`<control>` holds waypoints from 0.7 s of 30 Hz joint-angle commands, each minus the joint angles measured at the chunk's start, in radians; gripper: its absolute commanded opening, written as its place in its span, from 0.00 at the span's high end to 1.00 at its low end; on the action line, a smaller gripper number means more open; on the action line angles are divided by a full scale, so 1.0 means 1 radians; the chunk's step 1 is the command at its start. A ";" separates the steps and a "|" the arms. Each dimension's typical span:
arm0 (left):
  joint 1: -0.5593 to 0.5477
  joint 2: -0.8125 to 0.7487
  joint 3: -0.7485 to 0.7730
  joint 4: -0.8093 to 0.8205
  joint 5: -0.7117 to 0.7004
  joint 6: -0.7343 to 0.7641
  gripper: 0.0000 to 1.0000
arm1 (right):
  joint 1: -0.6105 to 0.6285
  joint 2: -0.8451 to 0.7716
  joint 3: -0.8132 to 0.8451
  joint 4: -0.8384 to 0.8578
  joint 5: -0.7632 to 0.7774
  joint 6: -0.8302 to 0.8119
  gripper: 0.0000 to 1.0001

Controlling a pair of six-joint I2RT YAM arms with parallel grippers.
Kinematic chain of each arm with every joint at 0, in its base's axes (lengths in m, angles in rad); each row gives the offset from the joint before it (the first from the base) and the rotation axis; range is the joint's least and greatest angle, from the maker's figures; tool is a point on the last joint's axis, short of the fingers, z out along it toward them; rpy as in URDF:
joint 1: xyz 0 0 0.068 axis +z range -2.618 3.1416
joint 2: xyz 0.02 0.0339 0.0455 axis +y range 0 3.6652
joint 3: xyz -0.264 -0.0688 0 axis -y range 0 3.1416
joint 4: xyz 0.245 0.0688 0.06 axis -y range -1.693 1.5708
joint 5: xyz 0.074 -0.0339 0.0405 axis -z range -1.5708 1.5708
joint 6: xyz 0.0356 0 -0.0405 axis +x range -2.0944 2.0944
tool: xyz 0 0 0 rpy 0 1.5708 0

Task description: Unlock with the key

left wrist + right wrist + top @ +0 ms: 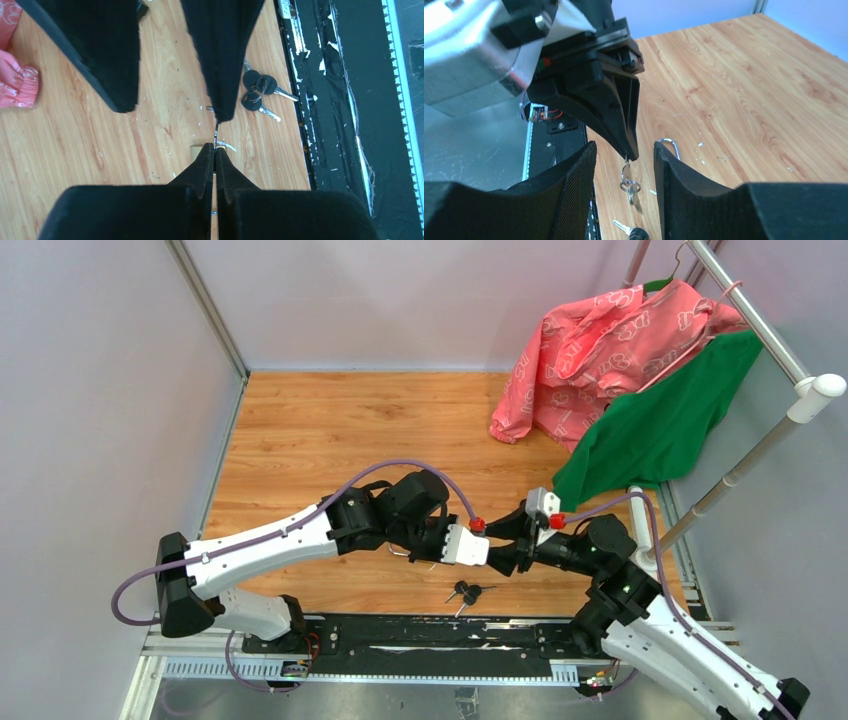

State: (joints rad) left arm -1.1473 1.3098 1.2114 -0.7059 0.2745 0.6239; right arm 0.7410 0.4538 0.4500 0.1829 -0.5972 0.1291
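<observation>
Key in the air, lock untouched: the left gripper (215, 151), its jaws pressed fully together, pinches the top of a small key (629, 186) that dangles on its ring above the wooden table (330, 430). The right gripper (173, 112) meets it tip to tip, jaws about half open with one finger on either side of the hanging key. It has hold of nothing, and whether a pad brushes the key cannot be told.

Directly beneath the pair lies a silver shackle (670, 144), with a glimpse of brass beside it in the left wrist view. This is presumably the padlock, though most of its body is hidden. A bunch of black-headed spare keys (467, 591) rests on the table at 6 o'clock from the meeting grippers in the overhead view, apart from both. Clothes (640, 370) hang on a rack at 1 o'clock.

By the look of it, the task is in its early stage. A key has been lifted and appears set for a handover or a better grip. Seating it in the keyhole and turning it open are not yet done.
</observation>
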 commanded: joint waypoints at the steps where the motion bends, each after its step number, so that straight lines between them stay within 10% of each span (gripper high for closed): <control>1: 0.007 -0.016 0.027 -0.018 0.037 -0.022 1.00 | 0.083 0.024 0.028 -0.056 0.081 -0.107 0.52; 21: 0.017 -0.073 -0.024 0.014 0.058 -0.025 1.00 | 0.281 0.145 0.054 -0.093 0.297 -0.295 0.72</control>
State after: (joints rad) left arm -1.1351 1.2572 1.2064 -0.7044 0.3141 0.5983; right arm 1.0012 0.5877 0.4744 0.0956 -0.3336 -0.1322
